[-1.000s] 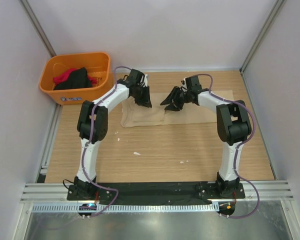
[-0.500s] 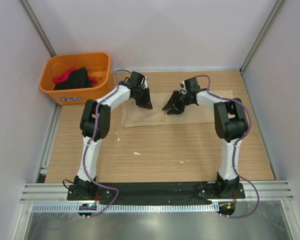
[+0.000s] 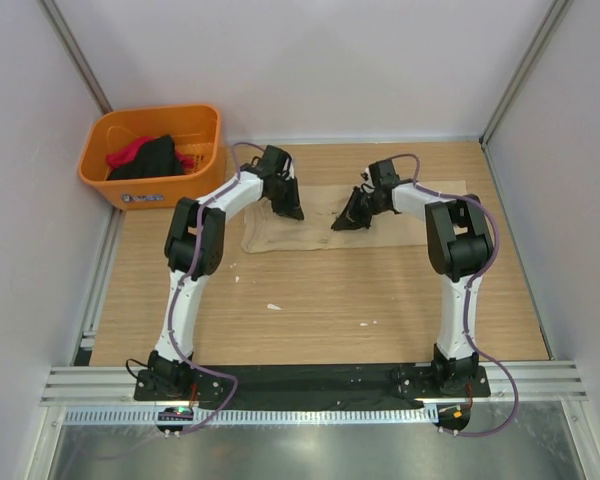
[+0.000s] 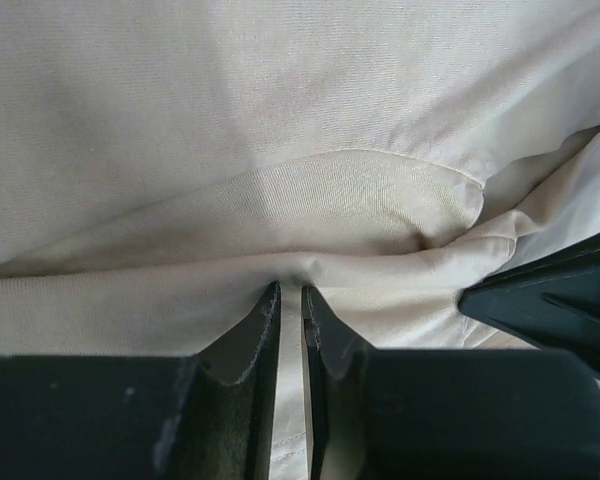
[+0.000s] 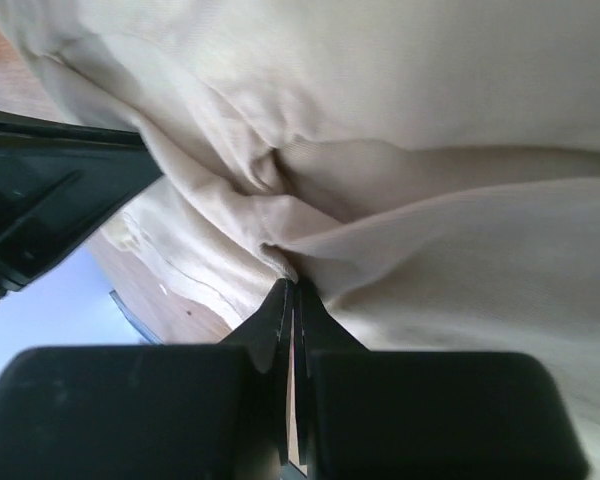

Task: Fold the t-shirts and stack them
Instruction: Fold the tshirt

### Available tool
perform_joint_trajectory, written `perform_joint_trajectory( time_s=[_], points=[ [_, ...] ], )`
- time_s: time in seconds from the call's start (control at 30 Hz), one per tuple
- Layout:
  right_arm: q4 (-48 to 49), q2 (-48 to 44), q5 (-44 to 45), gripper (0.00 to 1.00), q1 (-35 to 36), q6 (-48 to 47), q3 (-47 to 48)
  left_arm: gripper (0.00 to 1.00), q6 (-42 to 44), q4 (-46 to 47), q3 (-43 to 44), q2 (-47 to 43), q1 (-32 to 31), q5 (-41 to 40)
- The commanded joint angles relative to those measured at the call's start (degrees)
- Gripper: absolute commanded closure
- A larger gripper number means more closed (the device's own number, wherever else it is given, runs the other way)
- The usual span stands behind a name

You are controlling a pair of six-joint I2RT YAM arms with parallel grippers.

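Two wrist views, fingers pinching tan t-shirt, overhead alone, orange basket

A robotics lab test cell: plain white panel walls in aluminium framing enclose a wooden bench, with two robot arms bolted to a black base plate.
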Motion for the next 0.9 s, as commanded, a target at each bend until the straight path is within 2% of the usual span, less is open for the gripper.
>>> perform_joint_trajectory(
  time_s=[0.0,0.13,0.2,0.23,0.33,0.43,0.57,0.7,0.87],
  points=[
    [-2.82,-3.63,2.85,0.98,-1.01,-3.74,-1.04,0.85,0.29,-0.58,2.1,1.58,0.59,-2.44],
    [-2.3,-3.8,1.7,0.98,-1.1,-3.83,-2.0,0.85,0.82,-1.11,2.54,0.97,0.59,-2.88],
    [-2.56,-4.41,1.96,0.82,-1.1,-4.62,-1.92,0.85,1.08,-1.37,3.07,0.35,0.59,-2.53],
    [-3.08,-4.59,2.4,0.7,-1.19,-4.71,-1.49,0.82,1.08,-1.72,3.42,-0.52,0.59,-2.36],
    [-7.63,-5.47,4.24,0.63,-1.1,-6.81,1.75,0.72,1.08,-2.69,3.77,-3.33,0.59,-2.27],
    [-12.47,-6.17,6.0,0.61,-1.01,-9.45,5.54,0.69,0.91,-2.96,2.99,-6.06,0.59,-1.65],
    [-12.84,-7.93,4.79,0.6,0.39,-9.28,6.43,0.69,0.64,-2.34,-1.32,-11.76,0.59,-1.3],
    [-7.95,-7.06,2.85,0.6,3.11,-5.95,4.94,0.73,0.12,-0.67,-8.6,-15.11,0.59,-2.44],
    [-4.15,-2.85,1.96,0.6,4.87,-2.43,4.32,0.73,-1.37,-0.58,-12.66,-18.02,0.59,-5.5]
  ],
)
